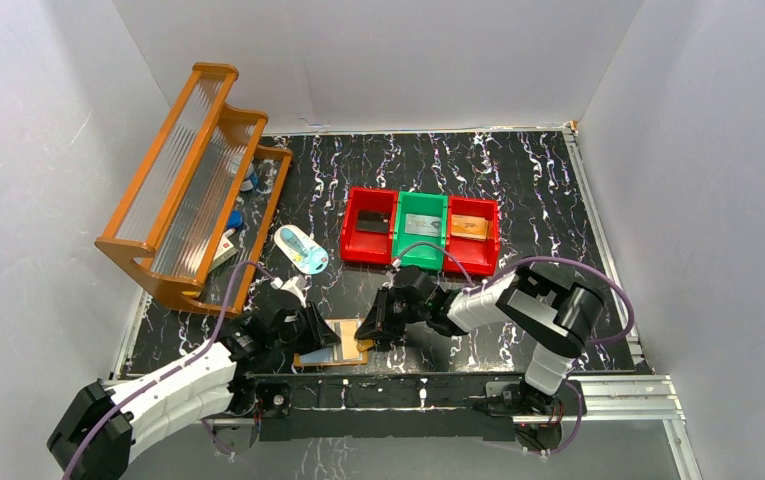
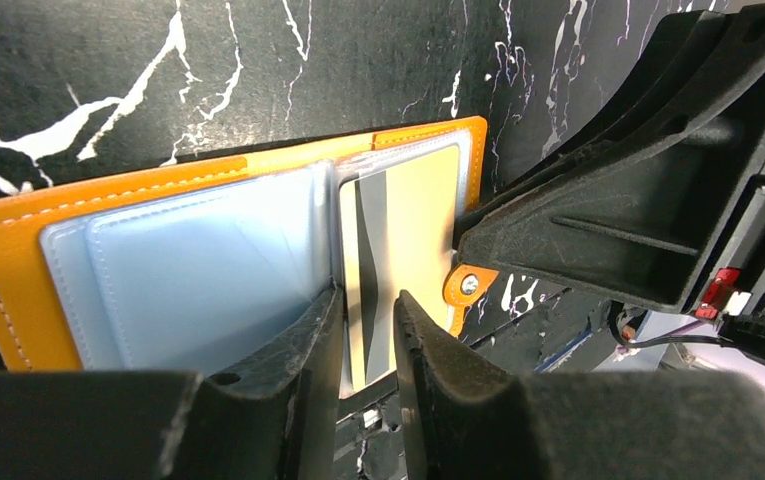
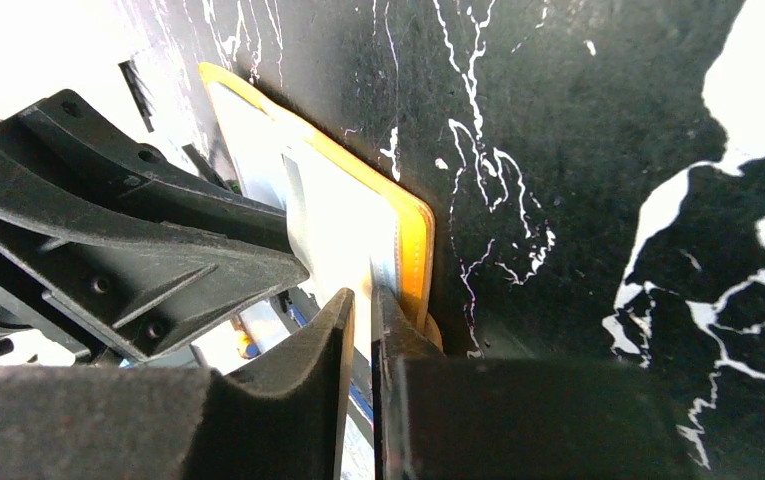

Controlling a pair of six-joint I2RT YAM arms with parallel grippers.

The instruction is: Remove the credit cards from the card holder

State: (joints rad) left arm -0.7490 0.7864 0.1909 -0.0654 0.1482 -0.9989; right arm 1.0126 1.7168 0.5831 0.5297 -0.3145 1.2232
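Note:
The orange card holder (image 2: 18, 260) lies open and flat at the table's near edge (image 1: 360, 352). Its pale blue left clear pocket is empty. A cream card with a grey stripe (image 2: 423, 210) sits in the right pocket, and its near end lies within the holder's edge. My left gripper (image 2: 368, 300) rests on the holder's near side. Its jaws stand a narrow gap apart, and the cream card lies flat under that gap. My right gripper (image 3: 363, 295) is shut on the holder's right edge (image 3: 416, 240), beside the small orange tab (image 2: 468, 285).
Two red bins (image 1: 370, 225) (image 1: 471, 232) and a green bin (image 1: 421, 228) stand in a row behind the grippers. A wooden rack (image 1: 193, 180) lines the left side, with a pale blue-and-white oval item (image 1: 301, 249) beside it. The metal rail (image 1: 408, 385) runs just below the holder.

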